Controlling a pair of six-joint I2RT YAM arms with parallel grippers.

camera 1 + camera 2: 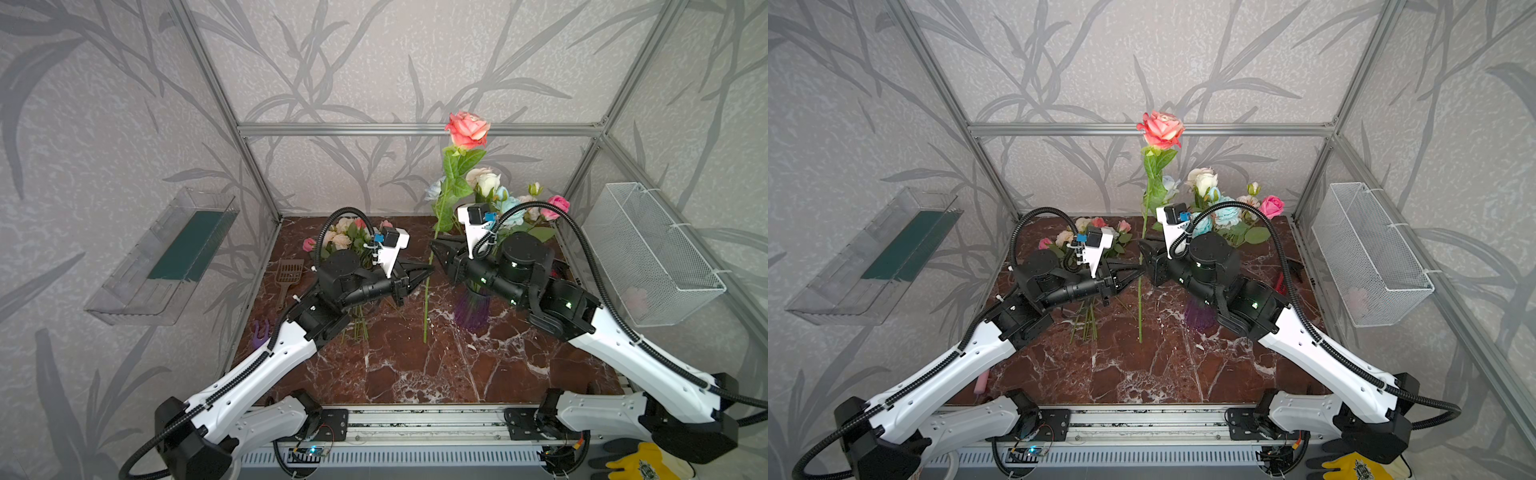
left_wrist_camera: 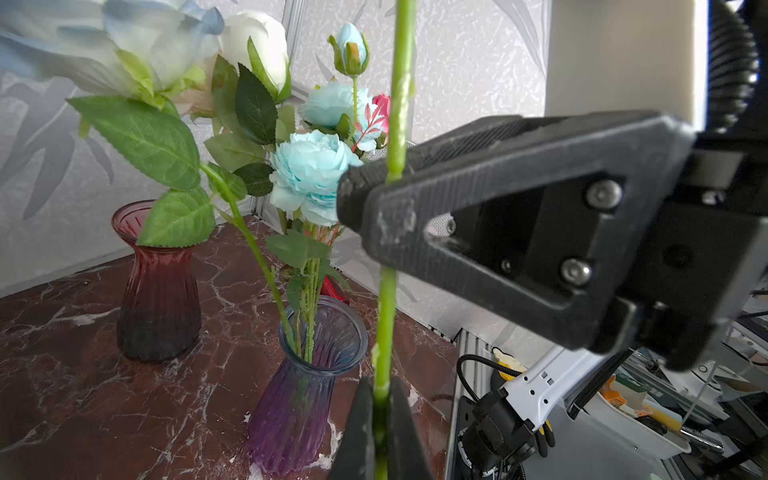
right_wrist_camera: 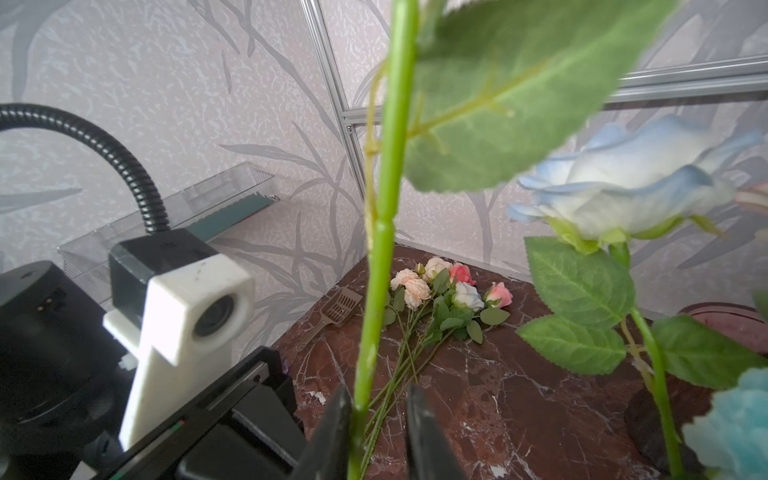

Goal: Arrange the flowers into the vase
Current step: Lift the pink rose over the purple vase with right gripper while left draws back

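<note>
Near the middle of the table [image 1: 415,374], the left hand [image 1: 427,270] reaches in from 8 o'clock and is clamped on the long green stem [image 1: 426,307] of a coral rose [image 1: 467,129], which stands upright. The left wrist view shows its fingers [image 2: 357,436] pressed against the stem on both sides. Just above that grip, the right hand [image 1: 434,246] comes in from 4 o'clock with its jaws parted around the same stem. In the right wrist view one finger [image 3: 332,432] touches the stem and a gap shows before the other. At 3 o'clock of the stem stands the purple vase [image 1: 471,311], holding arranged flowers [image 1: 498,195] in white, pale blue and pink. A red vase [image 2: 158,286] stands near it, apart. Farther back, at 10 o'clock, loose flowers [image 1: 345,239] lie on the table.
</note>
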